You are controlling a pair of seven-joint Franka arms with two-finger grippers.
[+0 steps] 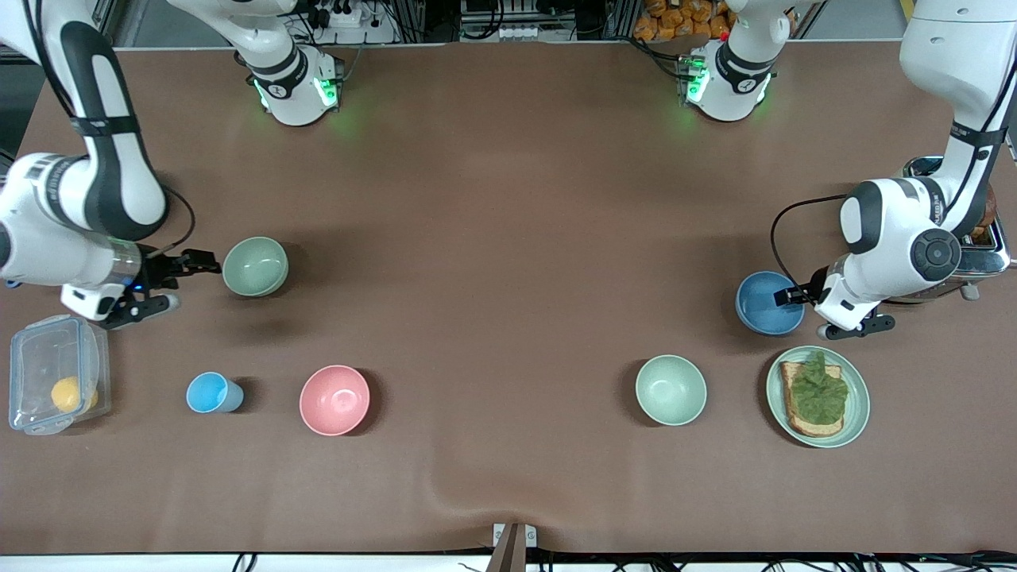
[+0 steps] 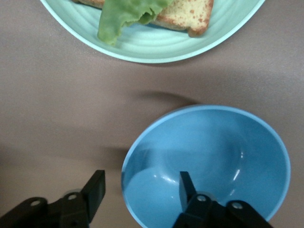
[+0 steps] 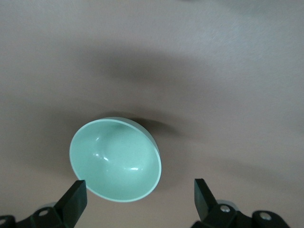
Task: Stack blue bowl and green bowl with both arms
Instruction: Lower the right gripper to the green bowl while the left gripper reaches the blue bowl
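**Robot lab with a mock kitchen table**

A lab bench is indicated: four arms (image 1: 286, 71) are bolted along a brown-covered table (image 1: 508, 238), with cables and aluminium framing at its edge. Kitchen props are laid out: bowls, toaster (image 1: 981, 246), plate (image 1: 858, 405).

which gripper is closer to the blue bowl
Left. The left gripper straddles the blue bowl's rim, one finger inside and one outside. The right gripper is at the right arm's end of the table, open beside the green bowl.
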